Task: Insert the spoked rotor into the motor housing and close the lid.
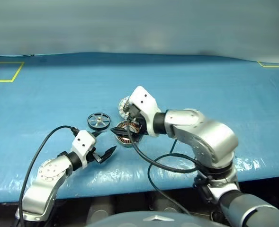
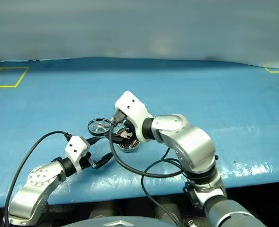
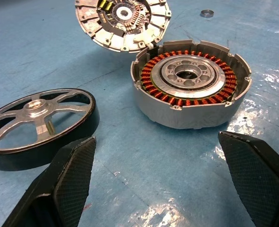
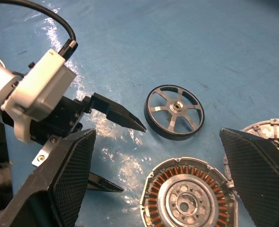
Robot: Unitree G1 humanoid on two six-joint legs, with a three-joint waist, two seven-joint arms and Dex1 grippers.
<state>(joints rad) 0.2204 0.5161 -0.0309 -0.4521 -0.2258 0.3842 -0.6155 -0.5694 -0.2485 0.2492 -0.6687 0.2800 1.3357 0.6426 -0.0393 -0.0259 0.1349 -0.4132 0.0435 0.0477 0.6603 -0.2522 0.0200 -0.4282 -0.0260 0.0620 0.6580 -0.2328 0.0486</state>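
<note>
From the head camera you had the spoked rotor [image 1: 98, 121] lying flat on the blue table [image 1: 201, 90], just left of the motor housing [image 1: 126, 134]. Your right gripper [image 1: 125, 127] hung over the housing; the left gripper [image 1: 103, 148] sat near it, empty.

Left wrist view — fingers [image 3: 70, 182] spread wide, the rotor and housing beyond them, the lid [image 3: 122, 21] tilted open.

Right wrist view — fingers [image 4: 70, 177] wide apart, holding nothing, above the housing.
</note>
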